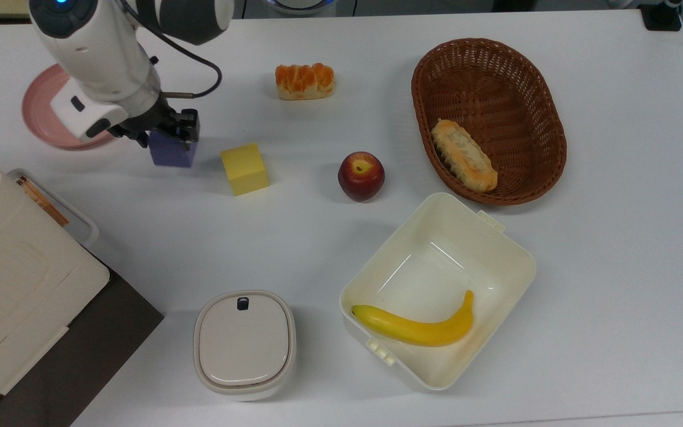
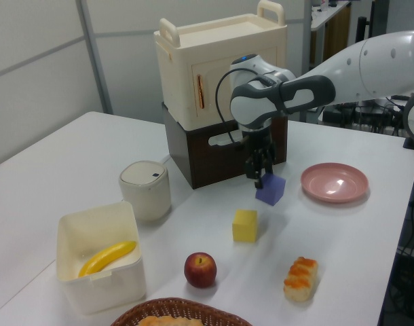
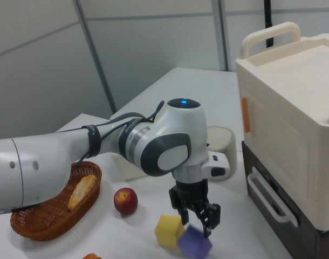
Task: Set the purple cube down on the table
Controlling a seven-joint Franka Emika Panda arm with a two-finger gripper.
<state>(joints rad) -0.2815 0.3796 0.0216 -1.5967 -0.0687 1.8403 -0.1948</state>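
White table [image 1: 614,249], broad and smooth, under everything.

Purple cube [image 1: 171,152] clamped between the black fingers [image 1: 190,127] of the gripper [image 1: 166,131], jaws closed against its sides. Tilted on an edge in the left view [image 2: 270,189] and the right view [image 3: 194,244], hanging just below the gripper [image 2: 259,178]; whether its lowest corner touches the table cannot be told (a faint shadow sits directly beneath it in the top view). Clear of the pink plate.

Just beside the gripper, on the top view's right: yellow cube [image 1: 245,168], flat on the table, near the purple one but apart from it. In the right view, yellow cube [image 3: 169,230] just to the left of the gripper [image 3: 196,216]. Behind the gripper on the top view's left: round pink plate [image 1: 39,118], partly hidden by the white arm [image 1: 101,56].

Farther out from the gripper on the top view's right: red apple [image 1: 361,175], then an orange-topped bun [image 1: 305,80] higher up, both well apart from it. Beyond those, brown wicker basket [image 1: 540,101] with a bread roll [image 1: 463,155] inside.

Below the gripper in the top view: lidded beige canister [image 1: 244,345], and a cream open box [image 1: 495,249] holding a banana [image 1: 415,326]. Cream cabinet [image 2: 224,68] on a dark base [image 2: 193,153] just behind the gripper in the left view.
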